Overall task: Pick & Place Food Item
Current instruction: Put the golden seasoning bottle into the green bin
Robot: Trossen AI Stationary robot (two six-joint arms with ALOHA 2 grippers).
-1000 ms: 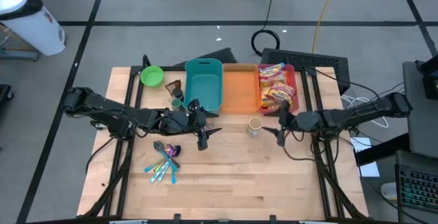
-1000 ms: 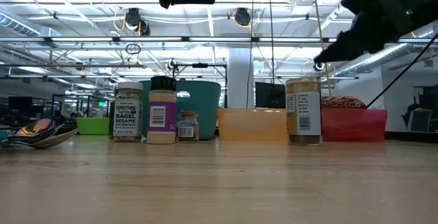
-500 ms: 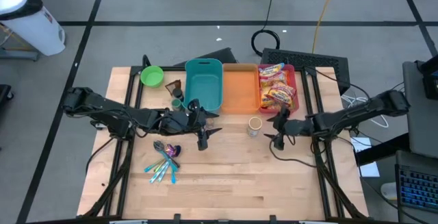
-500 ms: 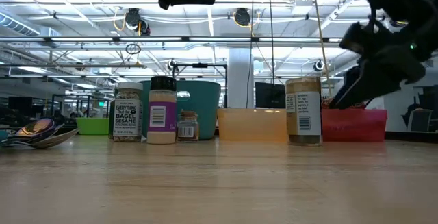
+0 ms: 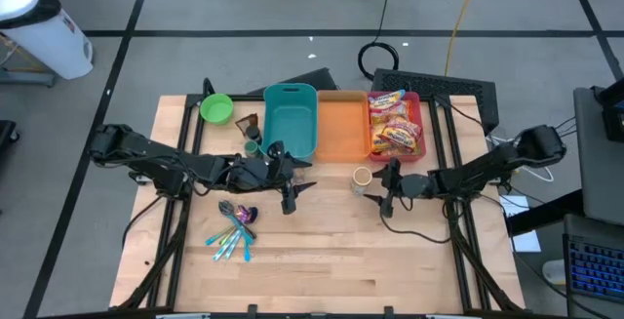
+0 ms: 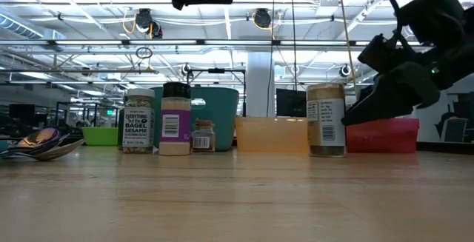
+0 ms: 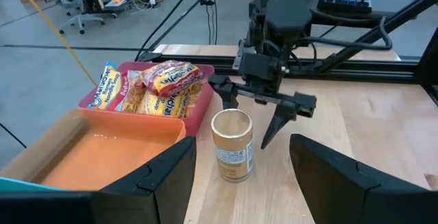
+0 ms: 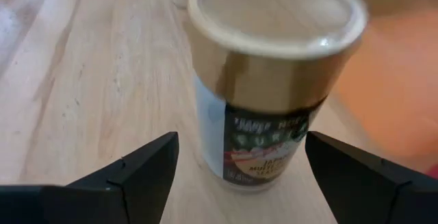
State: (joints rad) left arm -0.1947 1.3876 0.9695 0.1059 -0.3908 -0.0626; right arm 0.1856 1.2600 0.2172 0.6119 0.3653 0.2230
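Observation:
A spice jar (image 5: pixel 362 177) with a gold lid and a dark label stands upright on its base on the table, in front of the orange bin (image 5: pixel 341 129). My right gripper (image 5: pixel 382 188) is low beside the jar on its right and open. Its fingers stand wide on either side of the jar (image 8: pixel 274 80), just short of it. The left wrist view shows the same jar (image 7: pixel 231 145) with that gripper behind it. My left gripper (image 5: pixel 295 190) hangs open above the table's middle left with nothing in it.
At the back stand a teal bin (image 5: pixel 291 119), the orange bin and a red bin (image 5: pixel 417 114) holding noodle packets (image 5: pixel 392 124). A green bowl (image 5: pixel 216 109) and small spice jars (image 6: pixel 159 120) are at the back left. Spoons and pens (image 5: pixel 234 229) lie nearer on the left.
My right gripper has come down from high above the table and gone toward the table's left, up to the spice jar, tipping a little further down. The jar stands where it was.

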